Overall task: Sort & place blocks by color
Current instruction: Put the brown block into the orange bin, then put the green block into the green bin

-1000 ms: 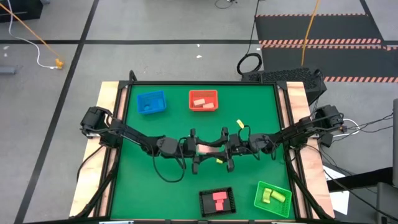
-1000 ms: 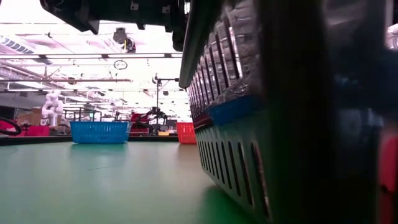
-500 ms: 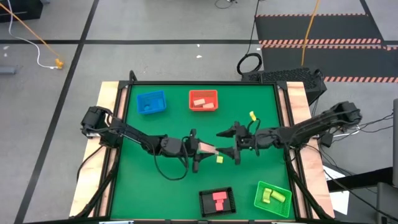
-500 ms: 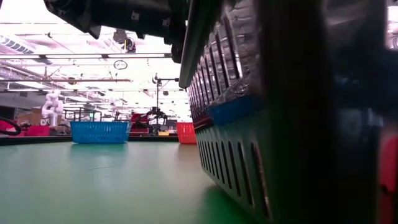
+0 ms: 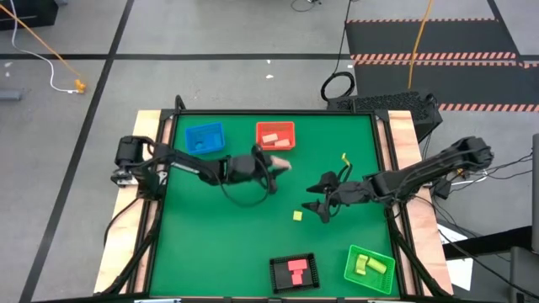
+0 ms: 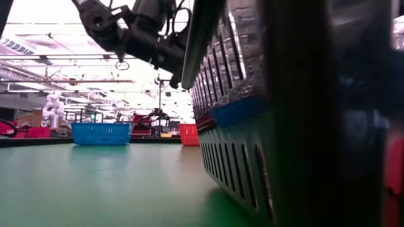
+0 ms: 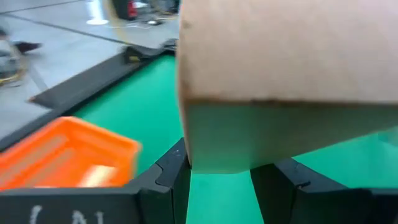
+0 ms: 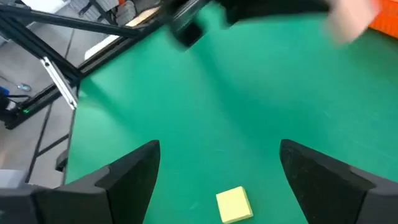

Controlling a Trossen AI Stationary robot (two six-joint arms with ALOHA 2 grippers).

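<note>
My left gripper is shut on a tan block, just on the near side of the red tray, which holds tan blocks. In the left wrist view the tan block fills the picture's upper right, with the red tray at the lower left. My right gripper stands open over the table's middle right with nothing between its fingers. A yellow cube lies on the green table close by it; the right wrist view shows the yellow cube beyond the open right gripper. My left gripper pinches the tan block's lower end between its two fingers. The fingers come nearly level from the table's left. The block sticks out past the fingertips and is lifted clear of the table.
A blue tray stands left of the red one. At the near edge are a black tray with pink blocks and a green tray with yellow-green blocks. In the low view the black tray's wall blocks the right half.
Both grippers met at the tan block in the table's middle. My right gripper has let go of it and drawn back toward the right edge. My left gripper, holding the block, has swung toward the far edge, up to the red tray.
</note>
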